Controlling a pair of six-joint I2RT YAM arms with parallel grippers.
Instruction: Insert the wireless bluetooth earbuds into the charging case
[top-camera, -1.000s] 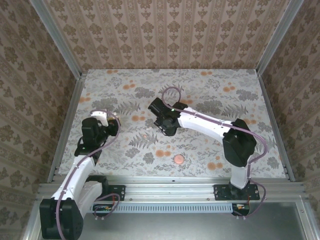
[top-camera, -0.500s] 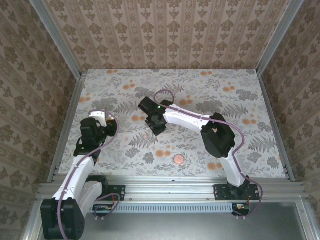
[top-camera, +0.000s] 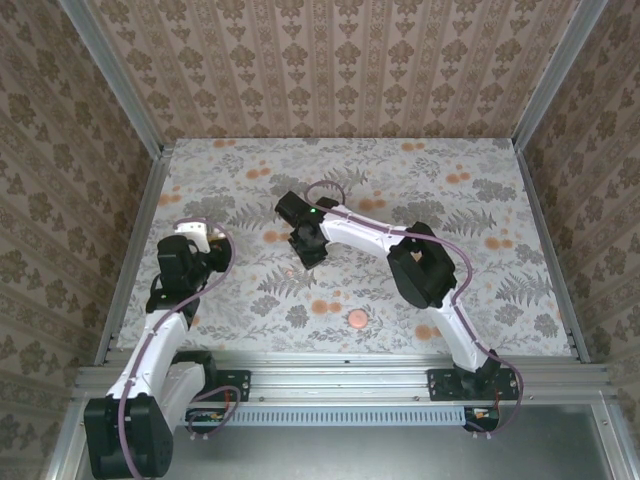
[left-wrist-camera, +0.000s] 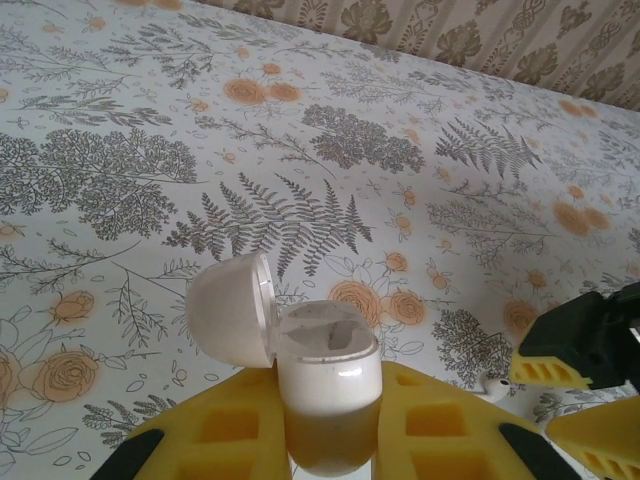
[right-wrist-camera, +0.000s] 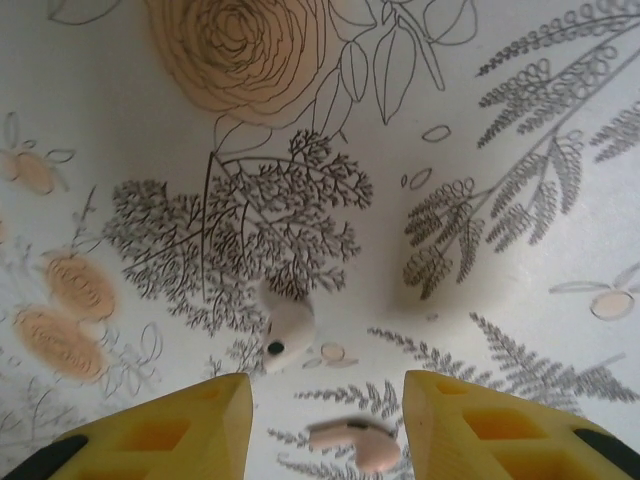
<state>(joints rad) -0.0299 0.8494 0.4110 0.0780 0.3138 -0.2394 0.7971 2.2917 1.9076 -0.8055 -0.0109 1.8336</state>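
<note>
In the right wrist view the right gripper (right-wrist-camera: 326, 395) is part open and holds nothing. Its yellow fingers (right-wrist-camera: 150, 435) fill the bottom corners of the frame. The near bud (right-wrist-camera: 355, 442) lies on the cloth (right-wrist-camera: 520, 150) in the gap between them, at bottom centre and a little toward the right-hand finger, touching neither. Its long axis runs left to right across the frame, along the line from finger to finger. I judge that a straight close would catch it by its ends rather than its sides, so a wrist turn may serve better. The far bud (right-wrist-camera: 285, 328) lies just above and left of it, apart from it, with its long axis nearly upright and a dark spot at its lower end.

In the left wrist view the left gripper (left-wrist-camera: 330, 440) is clamped on the case (left-wrist-camera: 328, 365). The case stands upright at bottom centre, its lid (left-wrist-camera: 232, 308) swung open to the left and its well facing up.

In the top view the right gripper sits over the buds left of centre, and the left gripper sits well apart at the left. The right arm is plainly the nearer one for the pick.
</note>
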